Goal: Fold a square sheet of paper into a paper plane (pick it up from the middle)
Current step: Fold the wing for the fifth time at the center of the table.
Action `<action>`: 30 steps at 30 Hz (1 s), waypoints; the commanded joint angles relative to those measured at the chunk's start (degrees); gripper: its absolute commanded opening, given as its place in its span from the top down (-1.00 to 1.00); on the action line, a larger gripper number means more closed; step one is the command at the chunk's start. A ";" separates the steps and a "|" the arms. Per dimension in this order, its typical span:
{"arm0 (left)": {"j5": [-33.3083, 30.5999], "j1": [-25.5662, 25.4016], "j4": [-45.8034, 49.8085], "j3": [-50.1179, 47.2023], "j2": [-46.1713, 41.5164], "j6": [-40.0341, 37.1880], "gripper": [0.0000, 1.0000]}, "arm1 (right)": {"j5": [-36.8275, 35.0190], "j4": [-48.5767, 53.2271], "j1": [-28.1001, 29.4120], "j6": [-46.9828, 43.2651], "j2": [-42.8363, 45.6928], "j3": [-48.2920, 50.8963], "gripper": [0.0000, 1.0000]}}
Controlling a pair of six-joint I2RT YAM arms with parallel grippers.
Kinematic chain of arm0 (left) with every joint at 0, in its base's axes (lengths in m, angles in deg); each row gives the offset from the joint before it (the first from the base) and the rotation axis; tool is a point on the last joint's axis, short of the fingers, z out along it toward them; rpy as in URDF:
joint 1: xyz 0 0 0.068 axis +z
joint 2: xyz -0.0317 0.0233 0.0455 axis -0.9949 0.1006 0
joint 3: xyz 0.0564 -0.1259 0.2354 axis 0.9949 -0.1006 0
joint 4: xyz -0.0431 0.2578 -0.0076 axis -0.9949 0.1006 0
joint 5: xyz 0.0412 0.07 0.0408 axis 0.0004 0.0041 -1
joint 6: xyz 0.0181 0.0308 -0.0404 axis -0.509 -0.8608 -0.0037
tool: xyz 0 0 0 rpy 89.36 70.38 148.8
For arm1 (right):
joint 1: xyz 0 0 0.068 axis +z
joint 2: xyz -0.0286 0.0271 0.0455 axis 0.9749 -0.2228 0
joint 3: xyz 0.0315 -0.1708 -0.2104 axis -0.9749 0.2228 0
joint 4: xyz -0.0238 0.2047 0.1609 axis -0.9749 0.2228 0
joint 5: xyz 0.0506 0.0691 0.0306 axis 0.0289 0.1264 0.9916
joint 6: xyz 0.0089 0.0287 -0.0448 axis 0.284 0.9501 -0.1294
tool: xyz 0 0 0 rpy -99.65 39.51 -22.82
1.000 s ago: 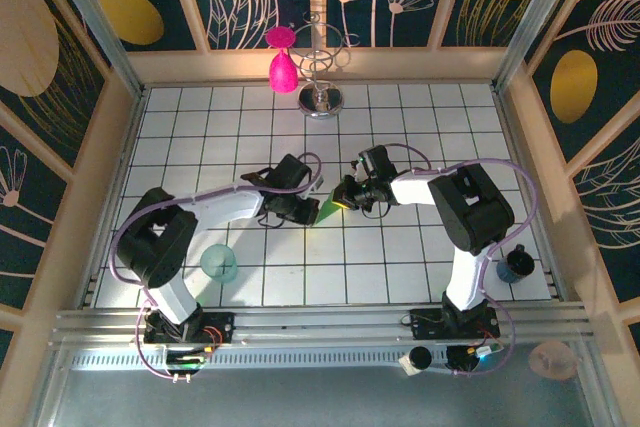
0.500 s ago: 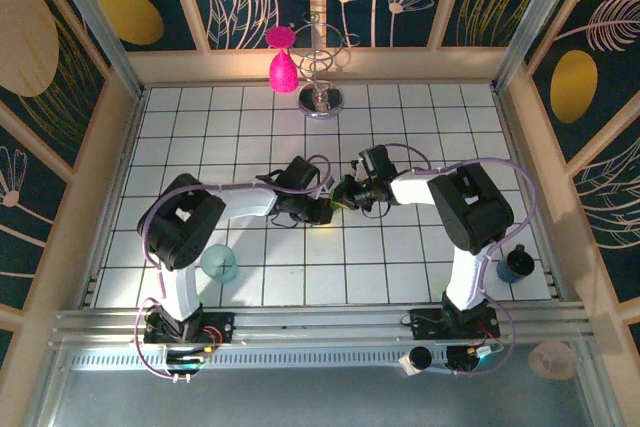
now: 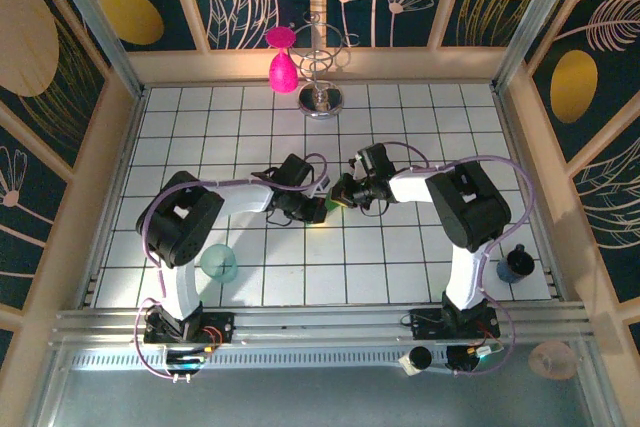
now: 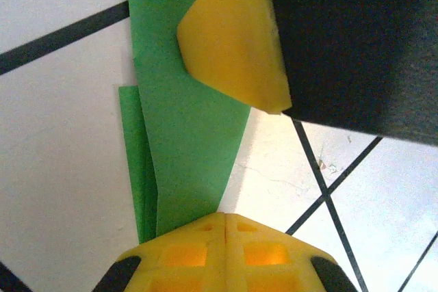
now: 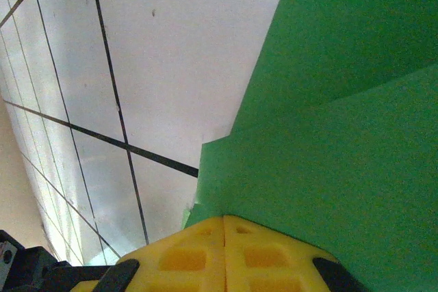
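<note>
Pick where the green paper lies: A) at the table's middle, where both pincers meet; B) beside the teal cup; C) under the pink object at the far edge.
A: the green paper shows right under the left pincer and the right pincer, which meet in the middle, well apart from the teal cup.

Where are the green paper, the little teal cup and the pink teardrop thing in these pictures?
green paper (image 4: 185, 135): left wrist view, middle of the folded strip.
teal cup (image 3: 219, 263): top view, centre of the cup.
pink teardrop object (image 3: 283, 71): top view, its rounded body.
</note>
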 commanded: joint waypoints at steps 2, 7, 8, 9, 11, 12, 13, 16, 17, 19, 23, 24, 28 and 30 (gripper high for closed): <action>0.15 1.26 5.83 -5.26 -0.32 -0.53 1.00 | -9.00 9.18 -0.85 -3.18 -6.03 2.37 0.84; -0.03 1.81 6.51 -7.90 -1.23 0.49 1.00 | -9.49 9.64 -0.84 -3.45 -6.15 2.22 0.84; 0.18 1.75 6.34 -8.62 -1.95 0.83 1.00 | -9.55 9.66 -0.85 -3.45 -6.05 2.13 0.85; 0.29 1.79 6.25 -9.23 -2.53 1.13 1.00 | -9.58 9.71 -0.85 -3.47 -6.04 2.12 0.85; 0.03 1.80 6.61 -10.56 -4.08 2.11 1.00 | -9.66 9.80 -0.85 -3.45 -6.00 1.96 0.85; 0.05 1.80 6.90 -11.00 -4.56 2.44 1.00 | -9.66 9.87 -0.82 -3.37 -5.97 2.00 0.85; 0.23 1.75 7.12 -11.73 -5.20 2.83 1.00 | -9.71 9.89 -0.84 -3.30 -5.88 1.96 0.84; -0.41 1.79 8.29 -13.39 -7.14 3.61 1.00 | -9.82 9.88 -0.85 -3.27 -5.54 2.00 0.85; -0.60 1.72 8.88 -13.60 -7.82 3.70 1.00 | -9.83 9.88 -0.80 -3.18 -5.52 2.05 0.85; -1.25 1.79 9.89 -13.22 -9.37 3.63 1.00 | -9.75 9.88 -0.80 -3.19 -5.40 2.01 0.85; -2.55 1.80 9.82 -9.57 -14.19 3.35 1.00 | -9.41 9.51 -0.75 -3.10 -4.96 2.15 0.85; -2.65 1.81 8.92 -8.42 -15.30 3.35 1.00 | -9.32 9.41 -0.76 -3.06 -4.70 2.23 0.85; -0.93 1.78 0.52 -6.41 -16.12 6.46 1.00 | -8.88 8.44 -0.76 -2.42 -4.44 2.36 0.85; 2.13 1.76 -3.73 -5.88 -13.61 8.96 1.00 | -8.40 7.79 -0.71 -2.08 -4.38 2.47 0.85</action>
